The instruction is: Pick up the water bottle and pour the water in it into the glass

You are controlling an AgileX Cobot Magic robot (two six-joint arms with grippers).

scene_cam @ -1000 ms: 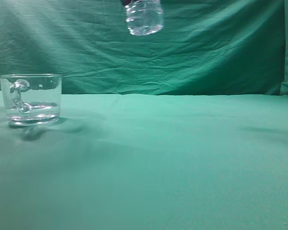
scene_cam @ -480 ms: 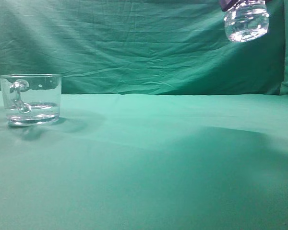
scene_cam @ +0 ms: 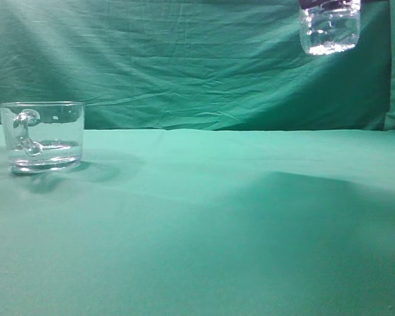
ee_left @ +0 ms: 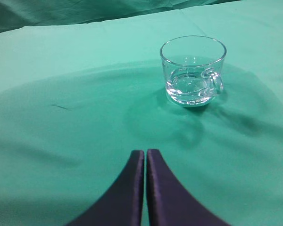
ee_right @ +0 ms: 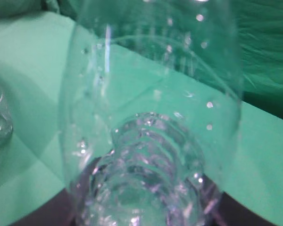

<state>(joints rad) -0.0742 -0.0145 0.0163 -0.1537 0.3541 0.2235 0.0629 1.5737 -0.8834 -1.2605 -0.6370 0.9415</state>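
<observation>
bottle: small clear plastic water bottle with horizontal ribs, hanging high in the air near the top right of the exterior view, well above the worktop's right side; only its lower part is in frame, roughly upright
bottle close-up: right wrist view is filled by the bottle, ribbed section nearest the camera, droplets on the inner wall
water in bottle: a little clear liquid seems to sit at the base in the exterior view; amount hard to tell
right gripper: dark parts show at the bottle's top edge in the exterior view and at both sides of the ribbed section in the right wrist view; it looks closed around the bottle, fingertips themselves not visible
glass: short wide clear glass mug with a curved handle, standing upright on the worktop at its left side, toward the far edge; well apart from the bottle
glass, left wrist view: same mug, handle on its right side in this view
water in glass: shallow layer of clear liquid at the bottom of the mug
left gripper: dark purple gripper at the bottom of the left wrist view, the two fingers pressed together with nothing between them, above bare cloth, well short of the mug
worktop: green cloth-covered table, lightly creased, soft shadow across the right half
backdrop: wrinkled green cloth curtain hanging behind the far edge
</observation>
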